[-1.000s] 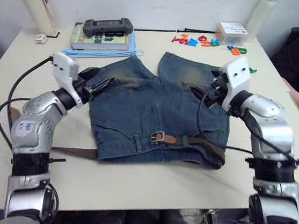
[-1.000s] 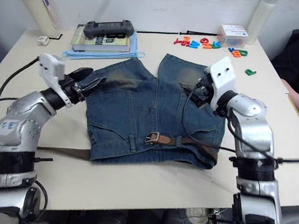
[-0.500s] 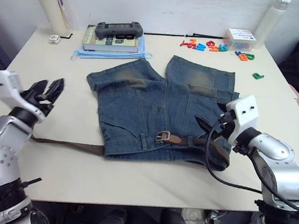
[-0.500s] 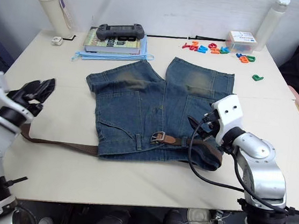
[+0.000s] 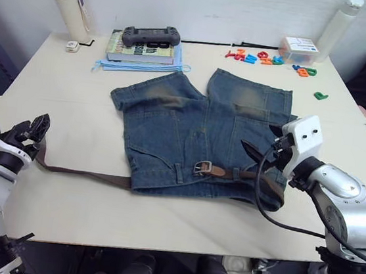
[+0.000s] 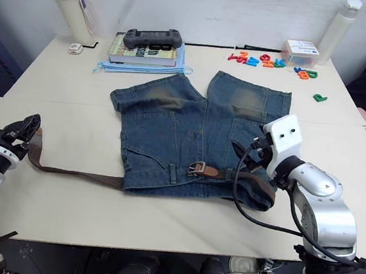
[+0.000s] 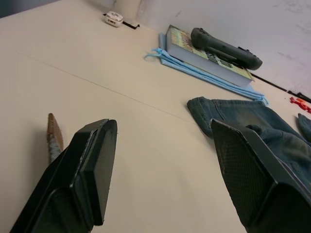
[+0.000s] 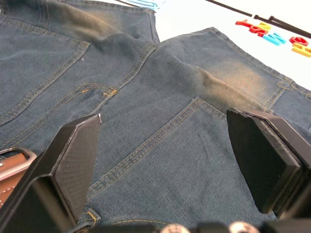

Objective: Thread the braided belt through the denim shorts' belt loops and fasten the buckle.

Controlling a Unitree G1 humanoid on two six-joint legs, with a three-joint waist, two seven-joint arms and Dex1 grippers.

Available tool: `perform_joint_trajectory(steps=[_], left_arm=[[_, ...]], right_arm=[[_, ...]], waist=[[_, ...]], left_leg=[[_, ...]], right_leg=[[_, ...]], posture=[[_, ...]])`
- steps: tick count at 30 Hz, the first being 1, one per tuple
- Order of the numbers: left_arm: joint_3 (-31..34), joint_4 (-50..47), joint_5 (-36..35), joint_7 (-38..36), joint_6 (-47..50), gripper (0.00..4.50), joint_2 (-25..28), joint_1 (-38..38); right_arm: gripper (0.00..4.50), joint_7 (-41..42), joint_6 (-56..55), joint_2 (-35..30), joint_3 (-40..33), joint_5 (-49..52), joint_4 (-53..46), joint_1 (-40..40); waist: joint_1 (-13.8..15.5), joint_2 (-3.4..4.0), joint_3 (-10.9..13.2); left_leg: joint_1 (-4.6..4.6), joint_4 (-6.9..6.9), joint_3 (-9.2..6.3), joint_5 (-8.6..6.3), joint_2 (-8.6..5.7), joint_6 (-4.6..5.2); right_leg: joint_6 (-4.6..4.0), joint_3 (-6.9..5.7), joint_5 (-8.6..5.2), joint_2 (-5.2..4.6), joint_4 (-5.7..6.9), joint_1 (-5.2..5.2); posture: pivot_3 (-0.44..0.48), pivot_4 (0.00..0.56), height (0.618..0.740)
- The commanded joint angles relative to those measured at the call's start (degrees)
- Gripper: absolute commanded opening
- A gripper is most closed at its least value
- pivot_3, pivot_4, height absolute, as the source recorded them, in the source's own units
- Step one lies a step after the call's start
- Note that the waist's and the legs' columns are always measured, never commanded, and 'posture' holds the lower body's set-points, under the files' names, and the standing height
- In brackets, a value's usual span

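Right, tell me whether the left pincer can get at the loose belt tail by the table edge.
Probably yes. The left pincer hangs open right beside the braided belt tail, which lies bare on the table, with nothing between them.

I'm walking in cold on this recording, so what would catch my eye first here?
The denim shorts spread flat mid-table, with the braided belt trailing from the waistband toward the robot's left and the buckle lying on the denim. The open left gripper hovers by the belt's free end; the open right gripper sits over the shorts' right side.
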Motion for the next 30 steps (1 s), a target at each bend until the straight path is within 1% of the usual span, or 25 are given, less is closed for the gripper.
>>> perform_joint_trajectory(steps=[1,3,4,6,8,10,14,17,19,21,22,26,30], left_arm=[[-3.2,-1.2,1.2,1.0,-1.1,3.40,0.1,-0.7],[-4.3,-1.3,1.6,2.6,-0.5,3.40,0.3,-1.0],[-4.7,-1.8,1.5,3.5,0.1,3.40,0.4,-1.2],[-5.1,-3.1,1.0,5.0,1.4,3.40,0.6,-1.6],[-4.6,-4.1,2.8,7.6,1.6,3.40,1.7,-1.3],[-3.2,-4.3,3.1,10.0,3.1,3.40,2.7,-1.4],[-2.4,-4.3,4.2,12.4,6.9,3.40,5.4,0.3],[-1.6,-4.0,4.8,13.5,8.9,3.40,5.3,2.5],[-0.6,-3.0,4.9,15.1,10.5,3.40,4.2,3.4],[-1.0,-2.1,6.2,14.9,10.2,3.40,4.1,4.8],[-1.3,-1.4,6.9,14.5,9.9,3.40,4.6,5.4],[-1.2,0.7,7.5,14.9,10.7,3.40,3.0,6.5],[-1.2,1.2,6.6,13.5,11.6,3.40,2.0,7.0]], right_arm=[[4.43,1.5,-2.9,-1.7,-0.4,0.6,0.3,-0.5],[4.43,1.8,-4.1,-2.6,-0.8,0.2,1.6,-0.6],[4.43,1.9,-4.6,-3.0,-1.0,-0.2,2.3,-0.8],[4.43,2.4,-5.7,-3.9,-1.0,-0.5,3.3,-1.3],[4.43,3.8,-7.3,-5.2,0.2,-0.8,4.3,-1.1],[4.43,5.4,-7.9,-5.6,0.8,0.0,4.8,-1.0],[4.43,8.5,-7.6,-6.0,1.3,2.6,4.0,-0.5],[4.43,10.6,-5.8,-4.6,0.2,7.6,1.7,-0.1],[4.43,11.5,-4.5,-4.2,0.0,10.9,-0.2,-0.3],[4.43,13.1,-3.7,-4.4,0.1,14.1,-1.8,-0.4],[4.43,13.2,-3.4,-4.3,0.3,15.0,-2.4,-0.4],[4.43,16.5,-3.8,-6.2,1.9,17.4,-4.1,0.2],[4.43,18.5,-4.0,-7.4,3.9,18.2,-4.9,0.4]], waist=[[-0.9,-0.03,0.1],[-1.5,0.07,0.1],[-1.4,0.06,0.1],[-0.7,0.07,0.1],[0.0,0.05,0.1],[0.2,0.04,0.1],[0.1,0.08,0.2],[0.0,0.09,0.2],[0.0,0.09,0.2],[0.2,0.07,0.2],[0.2,0.07,0.2],[0.4,0.06,0.2],[0.4,0.06,0.2]], left_leg=[[-0.09,0.17,-0.73,0.08,-0.26,0.10],[-0.36,0.57,-1.95,0.15,-0.97,0.20],[-0.39,0.60,-2.36,0.31,-1.21,0.19],[-0.39,0.63,-2.13,0.32,-1.23,0.21],[-0.35,0.61,-1.81,0.30,-1.06,0.18],[-0.27,0.60,-1.60,0.18,-0.75,0.00],[-0.01,0.49,-1.15,0.01,-0.27,-0.20],[0.17,0.49,-0.68,-0.22,0.10,-0.20],[0.20,0.50,-0.47,-0.33,0.25,-0.22],[0.21,0.50,-0.40,-0.37,0.29,-0.22],[0.20,0.50,-0.36,-0.39,0.29,-0.20],[0.21,0.52,-0.22,-0.47,0.29,-0.13],[0.23,0.53,-0.15,-0.52,0.29,-0.11]], right_leg=[[-0.02,-0.78,-0.15,-0.97,0.00,0.49],[0.07,-1.81,-0.53,-1.66,0.23,0.78],[0.09,-2.39,-0.53,-1.44,0.33,0.84],[0.12,-1.82,-0.51,-1.08,0.29,0.74],[0.16,-1.39,-0.48,-0.88,0.12,0.59],[0.18,-1.01,-0.47,-0.59,0.13,0.51],[0.07,-0.75,-0.50,-0.09,0.17,0.46],[0.00,-0.37,-0.46,0.29,0.13,0.46],[-0.02,-0.21,-0.45,0.40,0.13,0.38],[-0.03,-0.15,-0.45,0.43,0.12,0.34],[-0.03,-0.12,-0.45,0.43,0.11,0.32],[-0.04,-0.05,-0.41,0.43,0.04,0.33],[-0.02,-0.02,-0.40,0.42,0.02,0.32]], posture=[[0.000,0.150,0.708],[0.000,0.150,0.707],[0.000,0.150,0.707],[0.000,0.150,0.707],[0.000,0.150,0.707],[0.000,0.150,0.707],[0.000,0.150,0.707],[0.000,0.150,0.707],[0.000,0.150,0.707],[0.000,0.150,0.707],[0.000,0.150,0.707],[0.000,0.150,0.707],[0.000,0.150,0.707]])
